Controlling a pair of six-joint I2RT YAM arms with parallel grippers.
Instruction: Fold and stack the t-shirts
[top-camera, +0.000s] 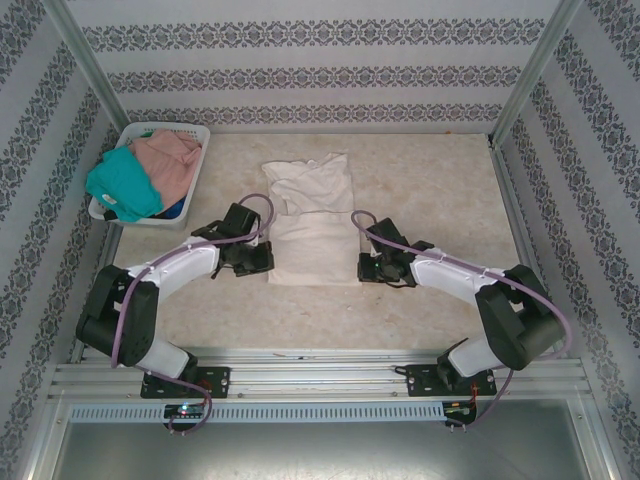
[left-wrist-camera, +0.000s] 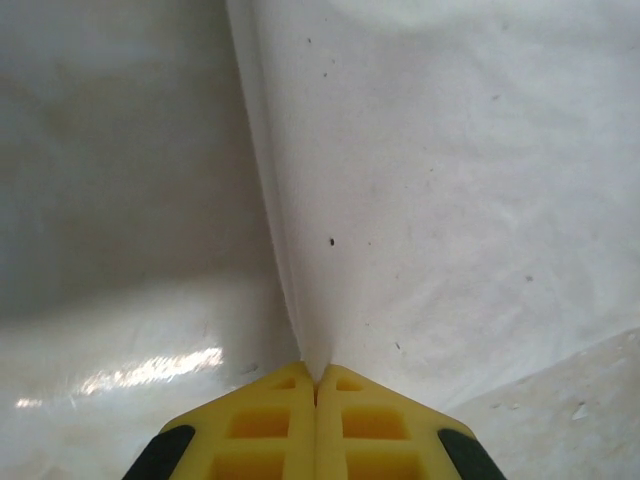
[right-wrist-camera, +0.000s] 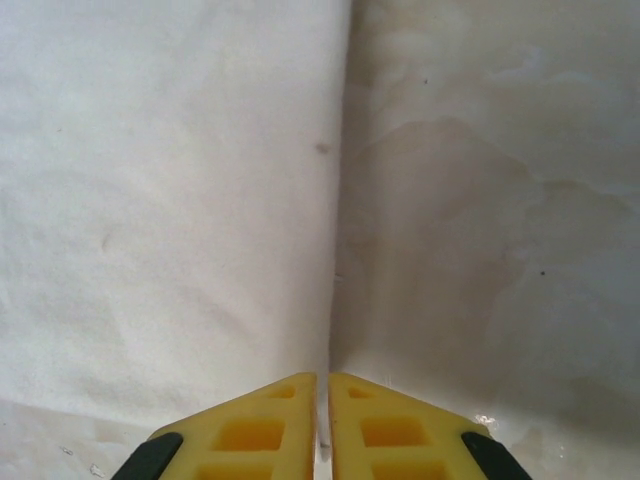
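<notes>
Top external view: the cream t-shirt (top-camera: 312, 225) lies flat mid-table (top-camera: 440, 200), folded narrow. The left gripper (top-camera: 264, 263) is pinched tight on its lower left edge, and the right gripper (top-camera: 366, 268) is nearly closed on its lower right edge. Teal t-shirt (top-camera: 125, 185) and pink t-shirt (top-camera: 170, 158) sit in the basket (top-camera: 170, 125).

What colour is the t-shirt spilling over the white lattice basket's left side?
Teal t-shirt; top external view.

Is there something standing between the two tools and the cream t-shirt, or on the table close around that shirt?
Nothing visible does. The left tool is closed on a near corner of the cream t-shirt, and the right tool is nearly closed on the other. The basket stands at the far left of the table, apart from it.
</notes>
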